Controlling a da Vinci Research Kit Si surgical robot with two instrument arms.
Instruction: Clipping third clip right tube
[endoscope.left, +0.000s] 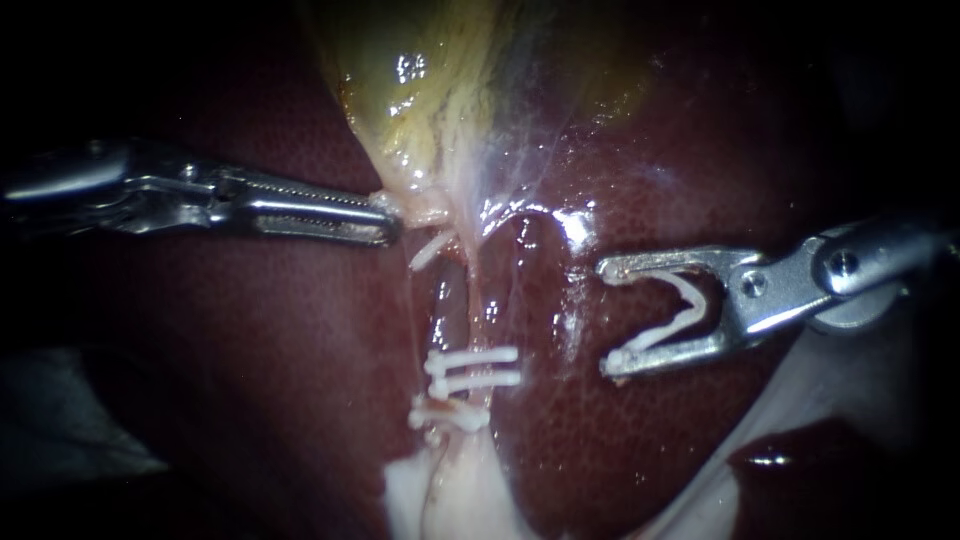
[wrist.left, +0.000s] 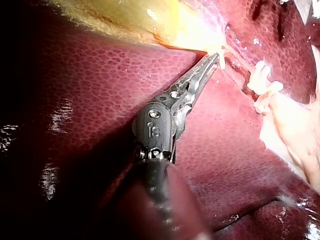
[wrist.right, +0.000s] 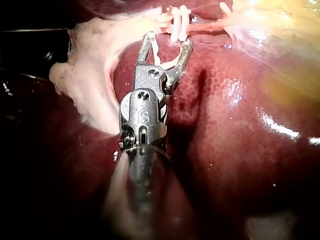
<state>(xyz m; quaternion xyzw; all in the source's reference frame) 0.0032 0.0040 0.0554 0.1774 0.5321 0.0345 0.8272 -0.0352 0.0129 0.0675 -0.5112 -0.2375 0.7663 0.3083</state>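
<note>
My left instrument (endoscope.left: 385, 225) reaches in over the glistening dark red liver (endoscope.left: 230, 360). Its slim serrated jaws are pressed together on a tag of pale tissue (endoscope.left: 405, 205) at the narrow lower end of the yellow-green gallbladder (endoscope.left: 420, 70). My right instrument (endoscope.left: 610, 318) carries a white V-shaped clip (endoscope.left: 685, 305). The jaws stand wide, each lying along one leg of the clip, so they grip it from both sides, and its mouth faces the tubes. The thin pale right tube (endoscope.left: 487, 300) runs down from the gallbladder's neck. The loaded jaws hover over the liver beside it, apart from it, with nothing between them but the clip. Lower on the tubes two closed white clips (endoscope.left: 475, 367) lie one just under the other, with a third closed clip (endoscope.left: 445, 418) just below them. A small white clip (endoscope.left: 432, 250) sits higher up, near my left jaws — I cannot tell which tube each one grips. In the right wrist view the mouth of the held clip points at the stacked clips, near them but not touching.
</note>
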